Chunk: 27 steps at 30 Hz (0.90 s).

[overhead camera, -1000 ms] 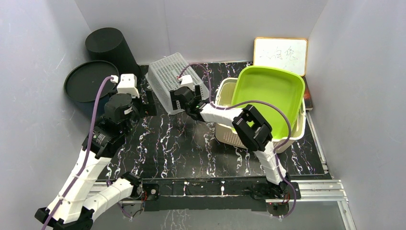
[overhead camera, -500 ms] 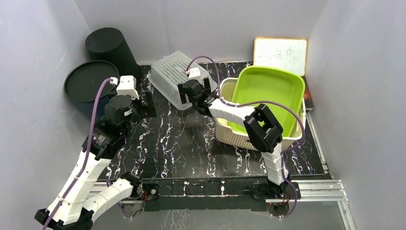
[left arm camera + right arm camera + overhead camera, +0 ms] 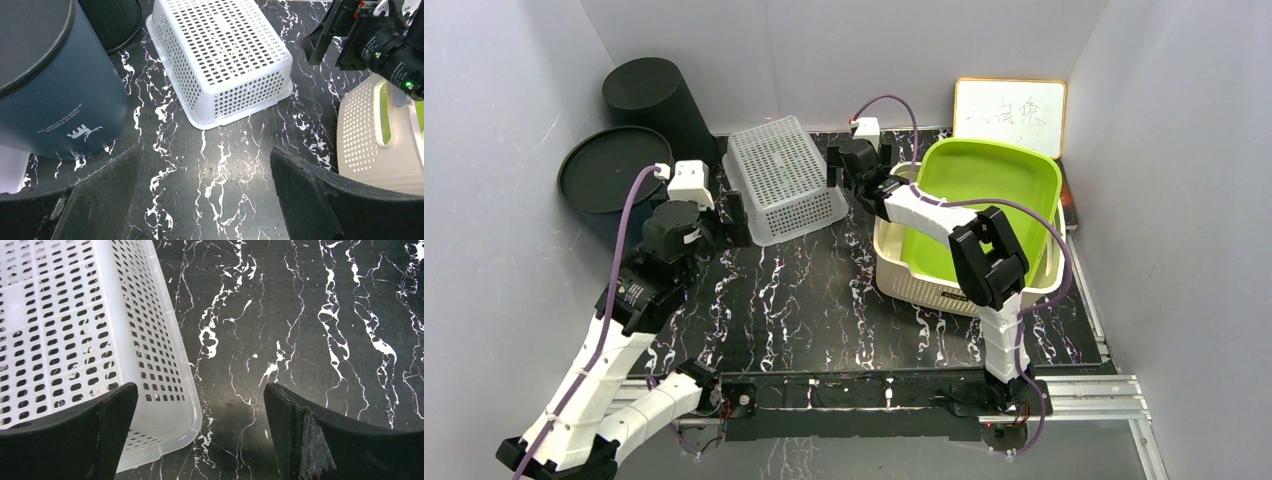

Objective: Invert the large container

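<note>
Seen from above, the white perforated plastic basket [image 3: 782,180] lies bottom-up on the black white-veined marble table [image 3: 804,300], at the back and left of centre, its flared rim flat on the surface. The right gripper [image 3: 834,178] hovers just beside its right edge, apart from it; the left gripper [image 3: 736,220] sits near its front-left corner. To the right stands a cream perforated basket [image 3: 904,285] with a lime-green plastic tray [image 3: 989,190] tilted inside it. A dark blue round bin with a black lid [image 3: 609,170] stands at the far left. The left wrist camera shows that gripper's two black fingers [image 3: 100,200] spread wide with only bare table between them — the overturned basket is well ahead of them. The right wrist camera shows its fingers [image 3: 340,440] as far apart as they go, gripping nothing; the basket's rim corner lies on the table below, towards the left finger, and contact cannot be made out.
</note>
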Each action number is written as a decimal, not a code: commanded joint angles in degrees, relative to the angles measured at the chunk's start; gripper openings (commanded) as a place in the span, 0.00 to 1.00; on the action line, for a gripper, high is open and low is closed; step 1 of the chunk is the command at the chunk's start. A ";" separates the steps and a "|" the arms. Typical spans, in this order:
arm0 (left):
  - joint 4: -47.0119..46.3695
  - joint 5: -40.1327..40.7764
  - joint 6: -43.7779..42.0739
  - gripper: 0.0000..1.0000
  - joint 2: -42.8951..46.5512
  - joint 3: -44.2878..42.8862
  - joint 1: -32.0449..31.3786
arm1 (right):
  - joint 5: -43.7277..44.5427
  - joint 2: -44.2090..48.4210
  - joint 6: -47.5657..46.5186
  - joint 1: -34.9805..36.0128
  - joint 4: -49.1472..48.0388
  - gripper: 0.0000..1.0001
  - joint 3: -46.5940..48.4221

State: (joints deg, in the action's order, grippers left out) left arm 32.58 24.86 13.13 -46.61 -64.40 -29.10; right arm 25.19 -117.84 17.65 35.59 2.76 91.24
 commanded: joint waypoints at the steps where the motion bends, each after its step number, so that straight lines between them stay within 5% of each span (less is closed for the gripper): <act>1: -0.46 0.29 0.13 0.98 0.21 1.08 -0.25 | 2.18 1.54 0.87 1.43 0.06 0.98 4.75; 9: -0.01 0.11 0.18 0.98 0.07 0.91 -0.23 | 14.18 -8.27 -6.33 1.99 3.70 0.98 15.62; 14: 0.50 0.66 0.07 0.98 0.29 0.68 -0.24 | 13.79 -11.52 -7.80 2.04 5.17 0.98 18.99; 22: 0.24 0.80 0.06 0.98 0.20 1.06 -0.25 | 2.24 -11.13 -7.09 3.21 4.91 0.98 18.49; 27: -0.24 0.64 0.28 0.98 0.20 1.55 -0.24 | -13.05 -8.15 -5.62 4.74 1.00 0.98 14.54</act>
State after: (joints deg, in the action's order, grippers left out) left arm 32.88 24.86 13.13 -47.03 -63.37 -29.10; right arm 25.91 -130.76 11.31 38.13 8.16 107.74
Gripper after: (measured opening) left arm 0.984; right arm 0.980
